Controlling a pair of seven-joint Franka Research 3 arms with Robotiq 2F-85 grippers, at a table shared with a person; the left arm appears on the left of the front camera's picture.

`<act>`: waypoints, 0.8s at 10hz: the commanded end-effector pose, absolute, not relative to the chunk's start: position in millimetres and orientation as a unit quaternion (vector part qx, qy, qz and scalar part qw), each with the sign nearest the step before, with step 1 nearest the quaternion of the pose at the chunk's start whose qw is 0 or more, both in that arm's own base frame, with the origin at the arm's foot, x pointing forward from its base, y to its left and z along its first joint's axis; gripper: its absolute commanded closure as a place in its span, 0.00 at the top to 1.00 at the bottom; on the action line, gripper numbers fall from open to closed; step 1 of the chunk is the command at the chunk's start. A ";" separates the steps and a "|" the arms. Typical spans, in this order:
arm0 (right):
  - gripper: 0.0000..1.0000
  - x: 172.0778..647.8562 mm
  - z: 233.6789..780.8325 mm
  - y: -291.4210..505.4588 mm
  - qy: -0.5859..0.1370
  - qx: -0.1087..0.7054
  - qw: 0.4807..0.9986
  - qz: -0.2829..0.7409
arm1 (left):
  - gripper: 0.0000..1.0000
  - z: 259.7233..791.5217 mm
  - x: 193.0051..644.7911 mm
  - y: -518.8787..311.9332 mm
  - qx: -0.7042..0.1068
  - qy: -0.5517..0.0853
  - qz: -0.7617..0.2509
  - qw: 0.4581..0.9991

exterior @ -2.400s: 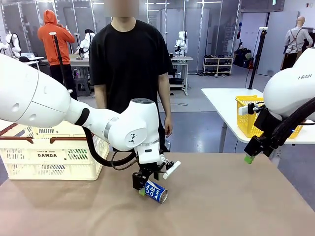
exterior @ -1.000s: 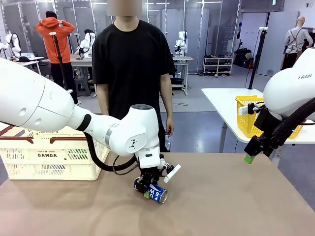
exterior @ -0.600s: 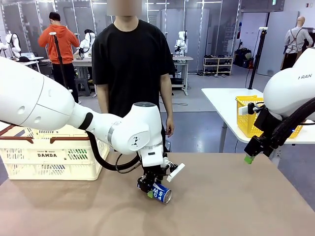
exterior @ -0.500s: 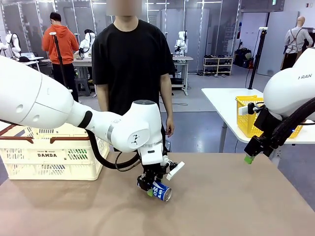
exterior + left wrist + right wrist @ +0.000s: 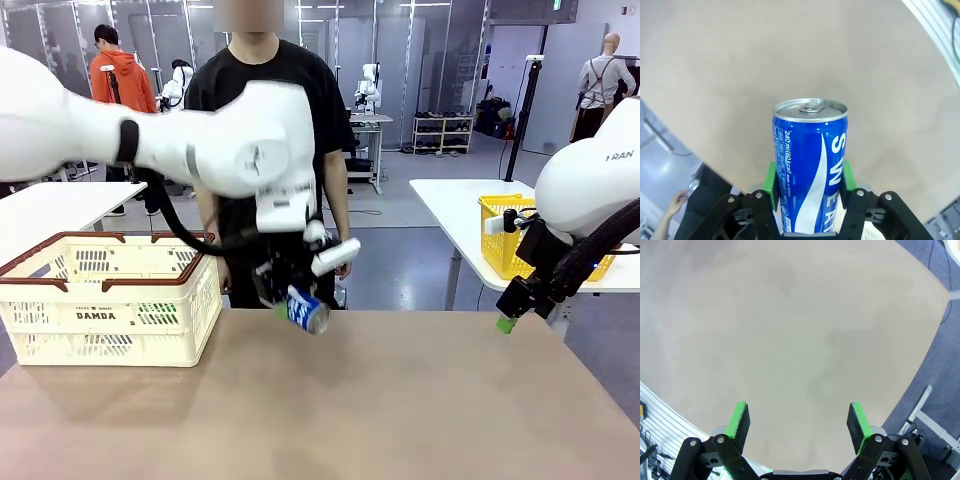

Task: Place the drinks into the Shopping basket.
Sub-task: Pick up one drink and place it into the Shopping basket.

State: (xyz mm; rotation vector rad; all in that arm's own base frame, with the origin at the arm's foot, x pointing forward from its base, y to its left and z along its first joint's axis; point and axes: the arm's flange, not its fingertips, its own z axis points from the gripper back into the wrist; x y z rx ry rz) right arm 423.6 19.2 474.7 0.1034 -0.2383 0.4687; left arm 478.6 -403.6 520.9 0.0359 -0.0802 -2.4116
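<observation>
Can (image 5: 304, 308) in left tool (image 5: 290, 305), right of basket (image 5: 110, 300).

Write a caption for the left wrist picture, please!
Left gripper holding a blue can above the tan table.

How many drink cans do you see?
1. The blue can is up in the air above the table, gripped in the left gripper. More drinks may sit inside the Shopping basket, but its walls hide the bottom.
</observation>
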 end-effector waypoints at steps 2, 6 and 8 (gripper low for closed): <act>0.97 424.1 476.5 17.7 -0.116 0.051 0.963 0.237 | 0.11 584.5 472.6 -382.6 0.025 -0.046 -0.935 0.351; 0.97 424.1 476.5 17.7 -0.116 0.051 0.963 0.237 | 0.11 600.1 471.2 -378.9 0.042 -0.050 -0.931 0.360; 0.97 424.1 476.5 17.7 -0.116 0.051 0.963 0.237 | 0.11 600.1 471.2 -378.9 0.042 -0.050 -0.931 0.360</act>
